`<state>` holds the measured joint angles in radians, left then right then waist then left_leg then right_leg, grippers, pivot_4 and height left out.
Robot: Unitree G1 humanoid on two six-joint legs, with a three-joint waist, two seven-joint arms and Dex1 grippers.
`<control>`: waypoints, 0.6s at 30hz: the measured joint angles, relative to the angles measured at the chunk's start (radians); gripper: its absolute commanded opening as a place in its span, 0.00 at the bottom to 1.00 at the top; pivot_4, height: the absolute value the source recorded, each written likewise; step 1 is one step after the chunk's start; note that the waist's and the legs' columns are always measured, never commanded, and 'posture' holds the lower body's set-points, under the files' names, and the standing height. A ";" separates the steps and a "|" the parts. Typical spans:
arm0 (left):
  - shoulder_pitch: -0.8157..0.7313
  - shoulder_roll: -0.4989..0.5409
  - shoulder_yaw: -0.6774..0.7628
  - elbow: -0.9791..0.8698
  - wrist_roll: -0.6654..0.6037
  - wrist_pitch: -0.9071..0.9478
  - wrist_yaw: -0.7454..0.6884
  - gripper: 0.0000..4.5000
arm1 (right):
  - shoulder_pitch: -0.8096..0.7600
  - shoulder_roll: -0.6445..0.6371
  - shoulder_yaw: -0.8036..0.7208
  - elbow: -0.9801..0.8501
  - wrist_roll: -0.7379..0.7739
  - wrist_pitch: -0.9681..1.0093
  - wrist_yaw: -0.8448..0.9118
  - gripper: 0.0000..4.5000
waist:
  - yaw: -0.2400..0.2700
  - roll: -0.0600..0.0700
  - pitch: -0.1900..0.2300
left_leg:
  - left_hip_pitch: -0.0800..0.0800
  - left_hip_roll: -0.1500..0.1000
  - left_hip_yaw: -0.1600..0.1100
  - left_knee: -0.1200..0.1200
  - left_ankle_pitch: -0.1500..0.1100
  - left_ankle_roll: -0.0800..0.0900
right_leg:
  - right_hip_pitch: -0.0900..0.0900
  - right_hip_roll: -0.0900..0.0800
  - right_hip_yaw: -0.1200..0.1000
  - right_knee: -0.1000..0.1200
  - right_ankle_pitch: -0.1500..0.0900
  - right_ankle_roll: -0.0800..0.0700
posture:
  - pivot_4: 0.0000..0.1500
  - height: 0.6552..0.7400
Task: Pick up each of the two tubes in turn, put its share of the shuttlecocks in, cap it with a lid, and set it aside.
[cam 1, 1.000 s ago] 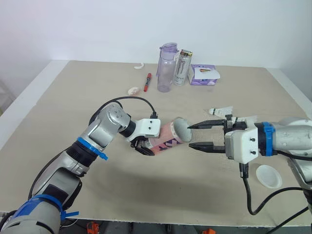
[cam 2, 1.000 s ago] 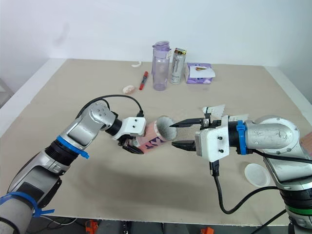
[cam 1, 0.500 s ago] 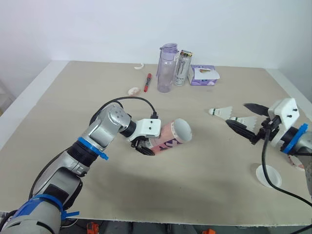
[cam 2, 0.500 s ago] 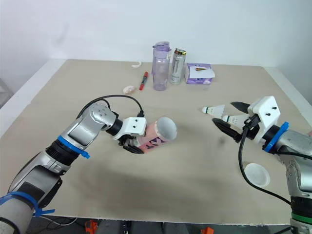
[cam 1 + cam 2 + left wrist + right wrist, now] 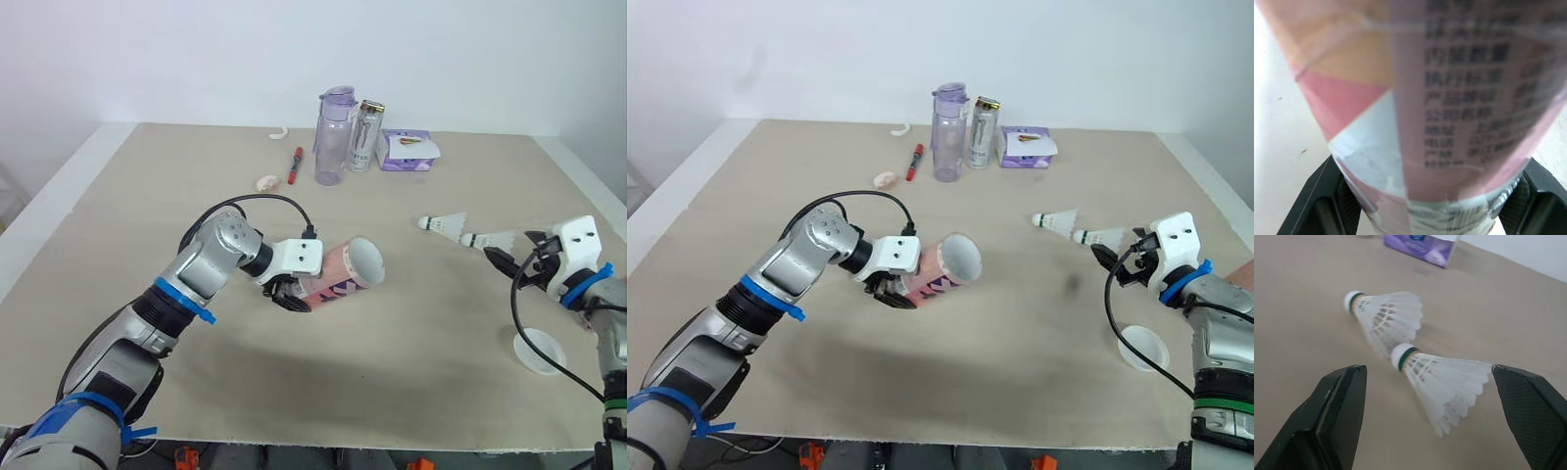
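The left gripper (image 5: 294, 294) is squeezed tight on the pink tube (image 5: 343, 274). It holds the tube up off the table (image 5: 147, 196). The tube is tipped over, and its open end faces the right side.

At the back of the table, a red pen (image 5: 295, 164) lies flat. Next to it stands a clear bottle (image 5: 333, 137), then a can (image 5: 366, 135), then a purple packet (image 5: 409, 152).

On the right, two shuttlecocks lie on the table, close together. The far shuttlecock (image 5: 446, 223) is a bit nearer the middle. The near shuttlecock (image 5: 490, 239) lies with its feather end between the fingers of the right gripper (image 5: 515, 250). Those fingers are spread wide and hold nothing. I cannot tell if one of them touches the feathers.

A white lid (image 5: 540, 350) lies flat on the table near the front, by the right arm.
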<state>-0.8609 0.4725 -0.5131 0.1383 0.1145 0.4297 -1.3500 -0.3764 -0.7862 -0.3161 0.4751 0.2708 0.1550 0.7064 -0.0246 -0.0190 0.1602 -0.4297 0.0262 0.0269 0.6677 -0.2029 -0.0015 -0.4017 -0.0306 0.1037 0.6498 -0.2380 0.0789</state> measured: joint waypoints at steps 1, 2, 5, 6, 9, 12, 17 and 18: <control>0.000 0.001 0.000 -0.003 -0.001 0.005 0.000 0.70 | 0.000 0.002 0.000 0.011 0.000 0.001 -0.003 0.98 | 0.000 0.000 0.000 | 0.000 0.000 0.000 0.000 0.000 0.000 | 0.000 0.000 0.000 0.000 0.000 0.000 | 1.00 1.00; 0.001 0.002 0.000 -0.004 -0.002 0.006 0.000 0.70 | -0.004 0.003 0.000 0.023 0.000 0.001 -0.006 0.98 | 0.000 0.000 0.000 | 0.000 0.000 0.000 0.000 0.000 0.000 | 0.000 0.000 0.001 0.000 0.000 0.000 | 1.00 1.00; 0.001 0.006 0.000 -0.005 -0.003 0.008 0.001 0.70 | -0.029 0.025 0.000 0.062 0.002 0.019 -0.017 0.98 | -0.003 0.000 0.000 | 0.000 0.000 0.001 -0.001 0.000 0.000 | 0.000 0.000 0.001 0.000 0.000 0.000 | 1.00 1.00; 0.001 0.006 0.000 -0.005 -0.003 0.009 0.003 0.70 | -0.035 0.033 0.000 0.071 0.006 0.027 -0.022 0.98 | -0.003 0.000 0.000 | 0.000 0.000 0.000 -0.001 0.000 0.000 | 0.000 0.001 0.001 0.000 0.000 0.000 | 1.00 1.00; 0.001 0.007 -0.001 -0.008 -0.004 0.012 0.005 0.70 | -0.071 0.046 -0.001 0.131 0.020 0.045 -0.032 0.98 | -0.003 0.000 0.000 | 0.000 0.000 0.001 -0.001 0.000 0.000 | 0.000 0.001 0.003 0.000 0.000 0.000 | 1.00 1.00; 0.001 0.009 -0.002 -0.009 -0.005 0.012 0.005 0.70 | -0.102 0.051 -0.003 0.167 0.024 0.058 -0.026 0.98 | -0.003 0.000 0.000 | 0.000 0.000 0.001 -0.001 0.000 0.000 | 0.000 0.002 0.003 0.000 0.000 0.000 | 1.00 1.00; 0.002 0.011 -0.002 -0.009 -0.005 0.010 0.006 0.70 | -0.131 0.059 -0.001 0.201 0.029 0.062 0.002 0.64 | -0.004 0.000 0.000 | 0.000 0.000 0.000 -0.001 0.000 0.000 | 0.000 0.003 0.004 0.000 0.000 0.000 | 1.00 1.00; 0.002 0.011 -0.002 -0.009 -0.005 0.009 0.006 0.70 | -0.136 0.059 0.001 0.209 0.028 0.062 0.008 0.57 | -0.004 0.000 0.000 | 0.001 0.000 0.000 -0.001 0.000 0.000 | 0.000 0.003 0.004 0.000 0.000 0.000 | 1.00 1.00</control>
<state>-0.8590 0.4833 -0.5152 0.1292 0.1095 0.4385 -1.3442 -0.5127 -0.7267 -0.3149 0.6846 0.2992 0.2165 0.7146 -0.0290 -0.0186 0.1604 -0.4292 0.0265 0.0274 0.6668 -0.2028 -0.0013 -0.4019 -0.0275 0.1081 0.6495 -0.2376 0.0788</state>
